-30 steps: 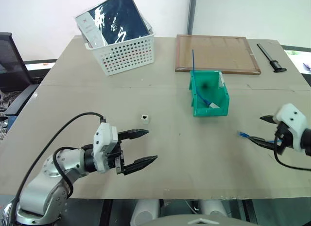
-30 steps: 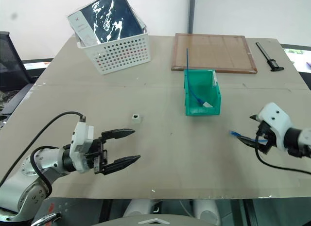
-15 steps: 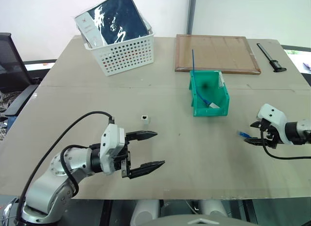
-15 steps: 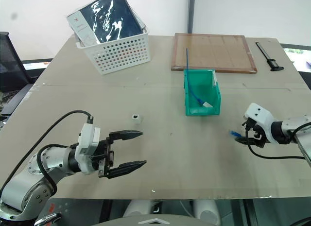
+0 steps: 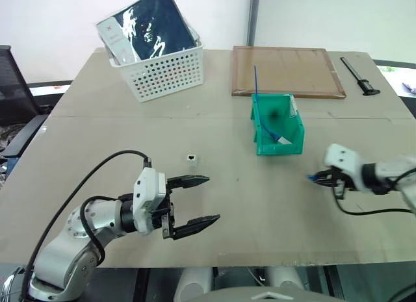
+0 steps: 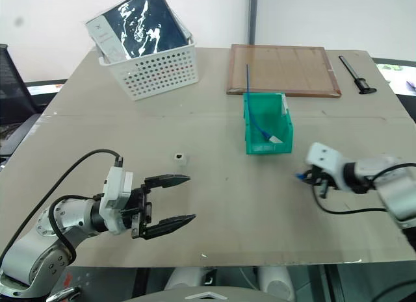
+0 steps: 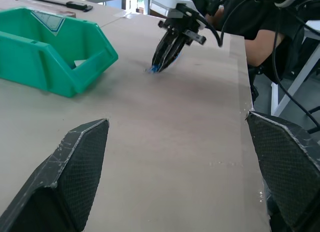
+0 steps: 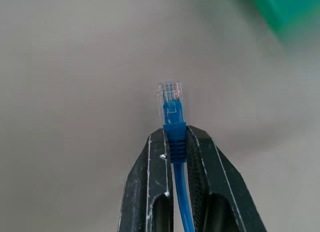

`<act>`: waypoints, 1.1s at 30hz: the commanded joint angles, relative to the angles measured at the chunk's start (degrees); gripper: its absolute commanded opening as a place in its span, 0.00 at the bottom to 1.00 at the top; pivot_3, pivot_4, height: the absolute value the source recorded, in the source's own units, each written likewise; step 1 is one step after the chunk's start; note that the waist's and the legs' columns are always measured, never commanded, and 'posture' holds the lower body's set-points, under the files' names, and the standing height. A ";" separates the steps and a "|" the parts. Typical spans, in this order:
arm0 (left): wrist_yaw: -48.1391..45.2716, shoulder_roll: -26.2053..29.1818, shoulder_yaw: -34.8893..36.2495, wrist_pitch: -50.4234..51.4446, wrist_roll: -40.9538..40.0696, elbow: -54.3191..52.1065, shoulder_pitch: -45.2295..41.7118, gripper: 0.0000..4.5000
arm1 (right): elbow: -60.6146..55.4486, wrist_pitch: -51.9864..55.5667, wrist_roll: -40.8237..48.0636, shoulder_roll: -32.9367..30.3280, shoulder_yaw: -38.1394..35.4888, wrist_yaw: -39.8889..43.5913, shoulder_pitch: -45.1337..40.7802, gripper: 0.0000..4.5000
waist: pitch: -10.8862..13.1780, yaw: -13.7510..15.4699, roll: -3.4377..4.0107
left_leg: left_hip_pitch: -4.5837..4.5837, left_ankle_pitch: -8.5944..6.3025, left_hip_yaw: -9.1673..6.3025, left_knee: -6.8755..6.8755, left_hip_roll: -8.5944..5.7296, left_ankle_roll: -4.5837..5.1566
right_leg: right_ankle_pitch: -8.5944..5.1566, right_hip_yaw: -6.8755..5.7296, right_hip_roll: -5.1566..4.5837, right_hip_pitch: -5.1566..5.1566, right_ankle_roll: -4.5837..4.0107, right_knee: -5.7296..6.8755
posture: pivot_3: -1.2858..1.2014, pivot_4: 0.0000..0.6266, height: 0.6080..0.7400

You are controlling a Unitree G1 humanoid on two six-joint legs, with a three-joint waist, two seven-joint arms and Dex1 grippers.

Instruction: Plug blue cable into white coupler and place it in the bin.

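Right gripper (image 5: 320, 178) pinches the blue cable (image 8: 173, 126) just behind its plug, mid-right of frame. The white coupler (image 5: 192, 158) sits left of centre, nearer the wide-spread left gripper (image 5: 200, 200); bin (image 5: 294, 130) above.

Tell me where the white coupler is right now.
The white coupler sits alone on the table's left half, just beyond the open left gripper and well left of the green bin.
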 commanded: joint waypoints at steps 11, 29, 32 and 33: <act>1.14 -0.09 -1.24 -2.81 5.55 0.99 -0.90 1.00 | 9.11 -9.50 -11.16 10.23 16.34 4.36 -16.11 0.08 | 0.00 0.41 -0.02 | -0.03 0.00 0.04 0.04 -0.10 0.00 | -0.02 0.00 -0.18 0.01 -0.08 -0.01 | 0.52 0.24 0.99; 3.45 -6.81 -21.50 -1.46 20.55 19.08 -24.07 1.00 | -18.38 -16.24 12.50 14.31 -26.82 -3.32 29.49 1.00 | -0.02 1.80 0.00 | -0.07 0.00 -0.36 0.05 -0.27 0.00 | 0.05 -0.33 -0.17 0.18 0.08 0.01 | 0.52 0.24 0.99; 3.42 -10.01 -24.20 -2.43 22.75 23.36 -28.19 1.00 | -19.82 -16.73 13.57 15.98 -31.74 -6.35 34.91 1.00 | -0.06 1.31 -0.07 | -0.01 0.01 -0.32 0.11 -0.26 0.01 | 0.06 -0.27 -0.17 0.20 0.08 0.02 | 0.52 0.24 0.99; 3.27 -11.18 -25.07 -2.07 23.03 24.45 -29.59 1.00 | -20.25 -16.74 13.62 16.06 -33.19 -6.82 36.62 1.00 | -0.07 1.12 -0.06 | 0.03 0.01 -0.31 0.12 -0.21 0.00 | 0.06 -0.22 -0.13 0.20 0.08 0.03 | 0.52 0.24 0.99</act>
